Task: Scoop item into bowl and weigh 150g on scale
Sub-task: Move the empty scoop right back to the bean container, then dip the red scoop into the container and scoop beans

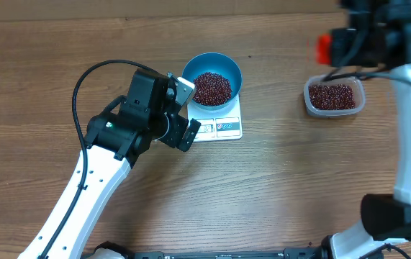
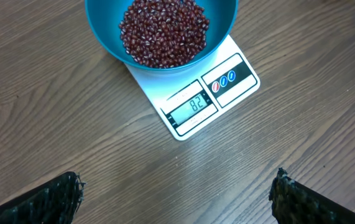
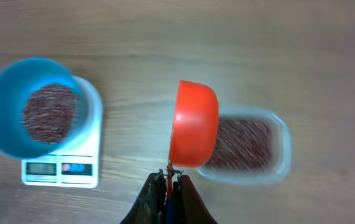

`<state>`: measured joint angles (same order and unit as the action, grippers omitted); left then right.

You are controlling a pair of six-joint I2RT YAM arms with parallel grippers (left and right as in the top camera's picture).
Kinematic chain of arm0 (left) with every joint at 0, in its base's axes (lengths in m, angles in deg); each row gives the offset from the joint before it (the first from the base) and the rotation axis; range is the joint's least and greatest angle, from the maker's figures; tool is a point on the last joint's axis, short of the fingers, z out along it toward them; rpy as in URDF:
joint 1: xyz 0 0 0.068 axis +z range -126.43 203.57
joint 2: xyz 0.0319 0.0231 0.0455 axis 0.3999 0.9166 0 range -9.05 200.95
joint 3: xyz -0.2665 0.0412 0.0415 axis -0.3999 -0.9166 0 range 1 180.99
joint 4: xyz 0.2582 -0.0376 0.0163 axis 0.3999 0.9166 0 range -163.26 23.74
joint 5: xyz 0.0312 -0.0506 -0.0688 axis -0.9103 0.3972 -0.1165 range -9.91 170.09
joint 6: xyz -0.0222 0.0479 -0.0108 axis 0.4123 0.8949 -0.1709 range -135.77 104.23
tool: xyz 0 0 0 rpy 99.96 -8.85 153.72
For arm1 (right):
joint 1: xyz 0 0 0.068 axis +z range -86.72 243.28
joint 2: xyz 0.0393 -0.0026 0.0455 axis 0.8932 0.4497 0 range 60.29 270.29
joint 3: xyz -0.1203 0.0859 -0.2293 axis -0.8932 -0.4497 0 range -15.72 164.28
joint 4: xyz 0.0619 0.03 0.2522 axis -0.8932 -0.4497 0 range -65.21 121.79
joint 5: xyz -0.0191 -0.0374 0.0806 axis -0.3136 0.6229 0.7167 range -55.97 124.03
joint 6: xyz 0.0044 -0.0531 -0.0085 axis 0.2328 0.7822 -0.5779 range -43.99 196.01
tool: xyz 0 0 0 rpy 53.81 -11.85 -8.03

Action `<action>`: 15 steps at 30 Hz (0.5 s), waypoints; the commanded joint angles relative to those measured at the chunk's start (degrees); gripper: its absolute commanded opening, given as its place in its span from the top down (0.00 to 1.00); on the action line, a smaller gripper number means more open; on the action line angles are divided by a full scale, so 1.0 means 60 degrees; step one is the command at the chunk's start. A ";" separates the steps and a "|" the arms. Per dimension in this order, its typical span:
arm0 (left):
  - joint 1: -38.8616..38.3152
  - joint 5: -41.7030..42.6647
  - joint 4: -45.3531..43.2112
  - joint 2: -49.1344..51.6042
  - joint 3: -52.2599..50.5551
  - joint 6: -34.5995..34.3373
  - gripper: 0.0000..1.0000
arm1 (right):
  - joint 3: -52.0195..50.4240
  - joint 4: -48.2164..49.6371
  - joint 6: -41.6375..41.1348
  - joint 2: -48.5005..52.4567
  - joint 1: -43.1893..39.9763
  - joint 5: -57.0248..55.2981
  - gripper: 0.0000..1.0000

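The blue bowl [image 1: 188, 70] holds a heap of red-brown beans [image 1: 211, 87] and stands on the white scale [image 1: 223, 128]. In the left wrist view the scale [image 2: 239, 81] reads 82 under the bowl [image 2: 102, 37]. My left gripper [image 1: 188, 111] hovers just left of the scale, open and empty, with its fingertips [image 2: 71, 190] wide apart over bare wood. My right gripper [image 3: 171, 177] is shut on the handle of an orange scoop [image 3: 196, 124]. The scoop is tipped on its side above the left end of the clear tub [image 3: 280, 165]; its inside is hidden.
The clear tub [image 1: 360, 101] of beans [image 1: 332, 96] sits at the right, well apart from the scale. The right arm's white link [image 1: 410, 144] runs down the right edge. The left arm [image 1: 83, 187] crosses the lower left.
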<state>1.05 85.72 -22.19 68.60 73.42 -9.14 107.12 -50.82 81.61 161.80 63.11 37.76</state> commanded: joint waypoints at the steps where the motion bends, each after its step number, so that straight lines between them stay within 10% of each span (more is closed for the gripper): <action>1: -0.0062 0.0138 -0.0018 0.0058 0.0011 0.0178 0.01 | 0.0135 -0.0346 0.0157 0.0310 -0.1191 0.0725 0.96; 15: -0.0062 0.0138 -0.0018 0.0058 0.0011 0.0175 0.00 | -0.1450 -0.0288 0.1115 0.2065 -0.2200 0.0892 0.96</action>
<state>1.05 85.70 -22.19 68.60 73.40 -9.14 99.91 -53.03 86.46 172.42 49.82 42.20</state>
